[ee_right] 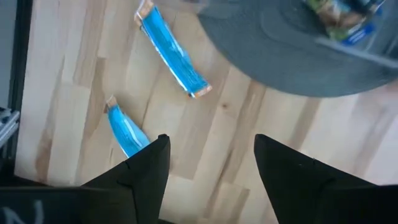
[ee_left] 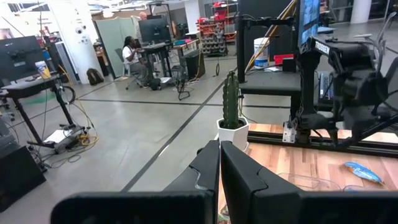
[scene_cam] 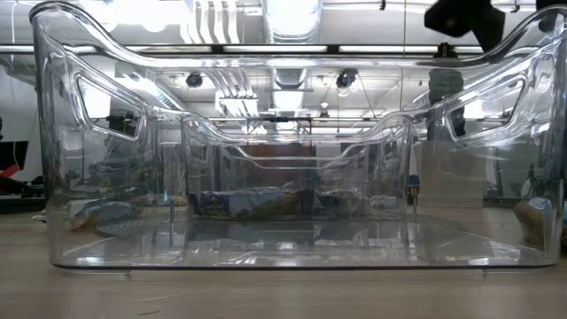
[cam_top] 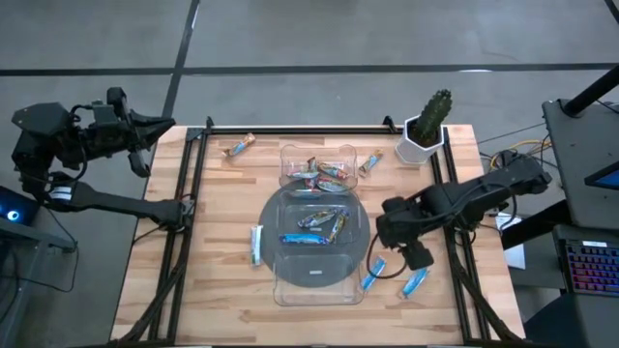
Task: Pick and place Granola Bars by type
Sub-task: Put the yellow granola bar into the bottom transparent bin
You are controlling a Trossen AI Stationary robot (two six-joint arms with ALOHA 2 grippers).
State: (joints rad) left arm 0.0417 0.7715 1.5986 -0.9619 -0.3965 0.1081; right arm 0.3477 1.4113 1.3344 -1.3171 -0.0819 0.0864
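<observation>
Hovering my right hand (cam_top: 418, 259), fingers apart and empty, over two light blue bars (ee_right: 173, 57) lying on the bench just beside the clear tray (cam_top: 280, 290). Next: drop squarely onto one. Tray's far compartments hold sorted bars (cam_top: 319, 229). Left hand (ee_left: 219, 163), fingers together, waits off the bench.

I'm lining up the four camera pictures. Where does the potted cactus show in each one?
High view: the cactus stands at the table's far right corner.
Low view: cannot tell; there is only a blurred dark shape behind the right wall of the clear tray.
Left wrist view: centre of the picture, on the table's corner.
Right wrist view: not in it.
Shared landmark: the wooden tabletop, seen in all four.
</observation>
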